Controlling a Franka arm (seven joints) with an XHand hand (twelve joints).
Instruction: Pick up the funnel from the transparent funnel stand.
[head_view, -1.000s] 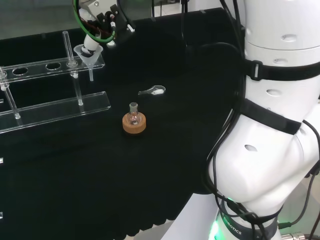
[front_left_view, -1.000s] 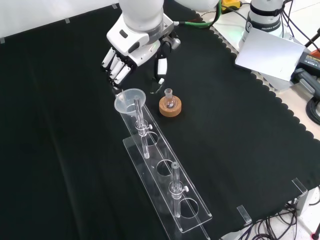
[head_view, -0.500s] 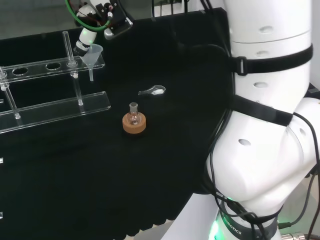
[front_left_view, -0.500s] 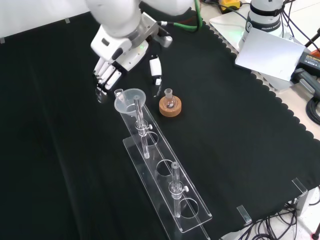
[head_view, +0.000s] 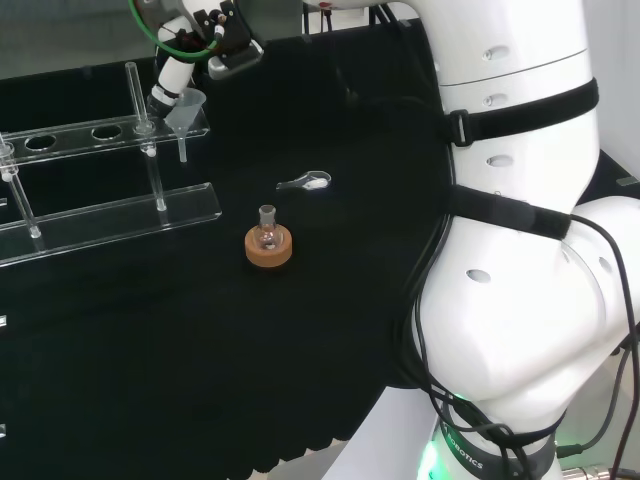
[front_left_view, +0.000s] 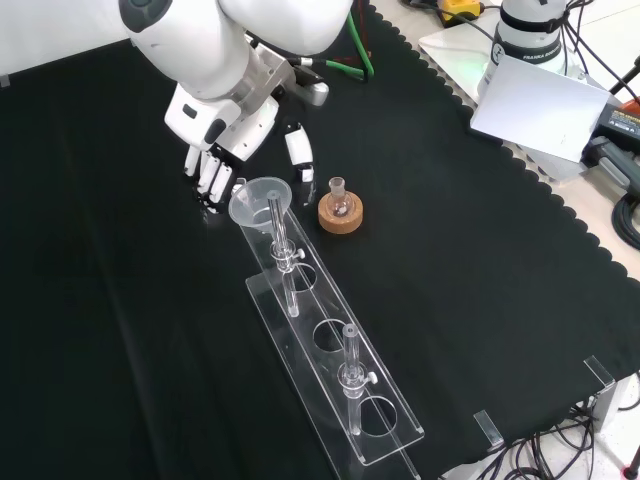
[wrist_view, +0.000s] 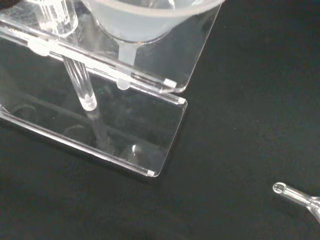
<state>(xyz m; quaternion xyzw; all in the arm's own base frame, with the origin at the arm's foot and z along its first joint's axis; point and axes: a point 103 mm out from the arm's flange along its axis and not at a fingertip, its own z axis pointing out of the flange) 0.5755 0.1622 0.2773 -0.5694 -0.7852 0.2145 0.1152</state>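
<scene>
Hand (front_left_view: 222, 150) lowered over the cloth in the front view, palm down, fingers (front_left_view: 210, 180) straight and pointing downward, thumb (front_left_view: 298, 150) spread apart; relaxed, grasping nothing. Funnel (front_left_view: 262, 203) seated in the end hole of the transparent funnel stand (front_left_view: 330, 375), just beside the fingertips, between fingers and thumb. Contact cannot be told.

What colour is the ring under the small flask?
Tan cork ring, clearest in the front view.
</scene>
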